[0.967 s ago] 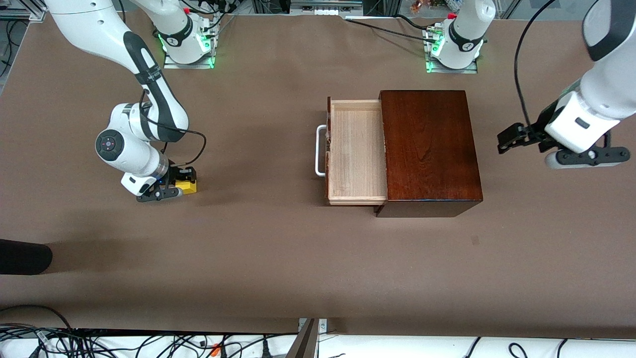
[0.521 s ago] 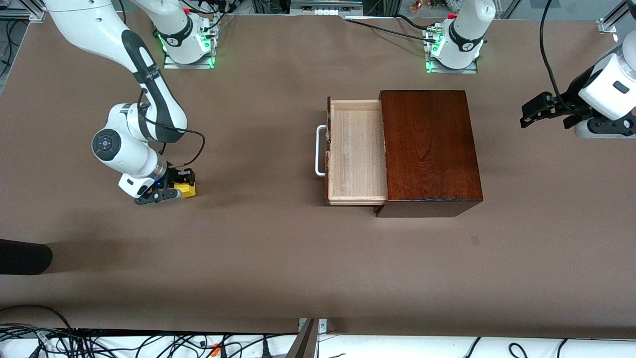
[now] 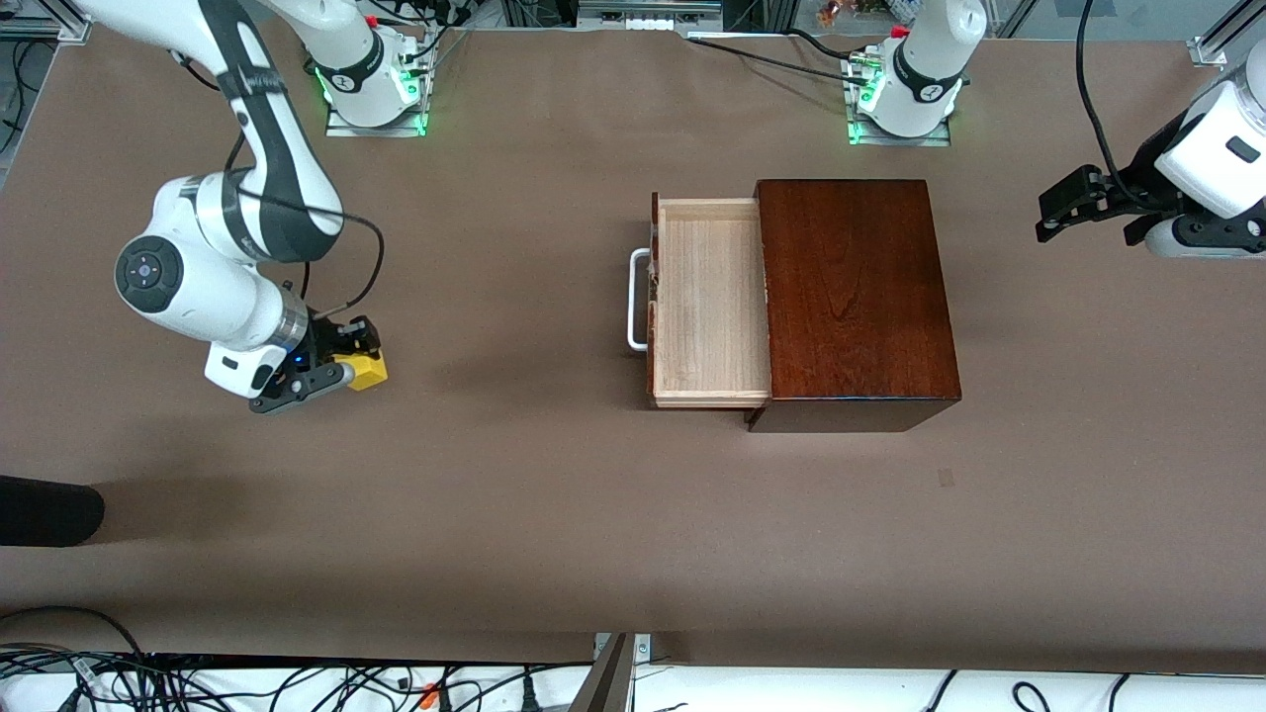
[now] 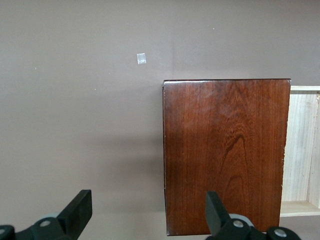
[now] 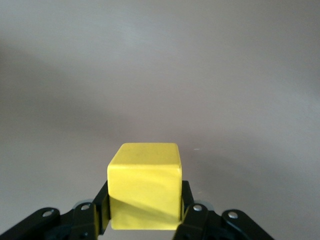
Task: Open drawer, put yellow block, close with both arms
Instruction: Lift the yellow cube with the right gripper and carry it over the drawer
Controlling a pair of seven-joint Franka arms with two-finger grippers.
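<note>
My right gripper [image 3: 348, 364] is at the right arm's end of the table [image 3: 514, 494], fingers clamped together on the yellow block [image 3: 364, 370]. The front view shows the block pinched at the gripper's tip, with the arm's shadow spread on the table beneath it, though I cannot tell from there whether the block is clear of the surface. The right wrist view gives what the front view cannot: the block [image 5: 145, 186] seen close, squeezed between two black fingers [image 5: 100, 212], one on each side face, with bare table ahead of it.

Moving along, the drawer [image 3: 710, 302] stands pulled out of the dark wooden box [image 3: 856, 297], well apart from my right gripper. Its pale tray is open to the camera and its white handle [image 3: 638, 300] points toward the right arm's end.

My left gripper [image 3: 1063, 213] hangs in the air over the left arm's end of the table, near the box, and this arm waits. The front view does not settle its fingers, but the left wrist view does: two black fingers [image 4: 75, 214] spread wide apart, nothing between them, looking down on the box top [image 4: 226, 155] with a strip of drawer tray [image 4: 302, 145] beside it. A small pale square mark [image 4: 141, 58] lies on the table there.
</note>
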